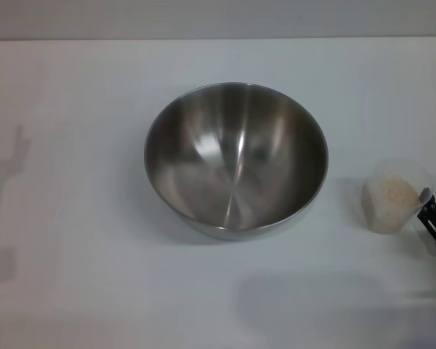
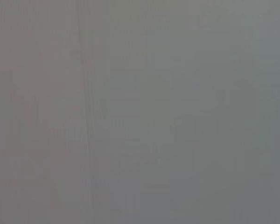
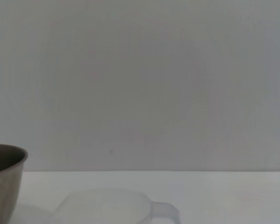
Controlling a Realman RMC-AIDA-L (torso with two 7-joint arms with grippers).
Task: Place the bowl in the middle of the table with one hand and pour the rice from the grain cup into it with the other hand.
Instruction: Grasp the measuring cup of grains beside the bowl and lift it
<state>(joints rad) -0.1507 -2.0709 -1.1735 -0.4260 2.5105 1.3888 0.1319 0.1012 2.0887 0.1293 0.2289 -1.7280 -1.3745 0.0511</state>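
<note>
One bowl (image 1: 236,160) sits upright, mouth up, mid-table (image 1: 80,109) in the head view; one grain cup (image 1: 394,195) of rice (image 1: 392,195) stands well to its right, the right gripper (image 1: 432,218) at its handle, grip unclear. Left wrist view: blank grey. Right wrist view: cup (image 3: 107,207) beside bowl's wall (image 3: 4,186).

White matte tabletop (image 1: 80,291) fills nearly all of head view. Far edge meets a plain grey wall (image 1: 218,18), a thin strip along the top. Soft shadows lie on the tabletop at left side and lower right. Right wrist view: same blank pale-grey wall (image 3: 140,79) above the tabletop's surface (image 3: 233,196). Left wrist view: only a flat grey surface with a faint vertical line (image 2: 86,116). Light even, diffuse.
</note>
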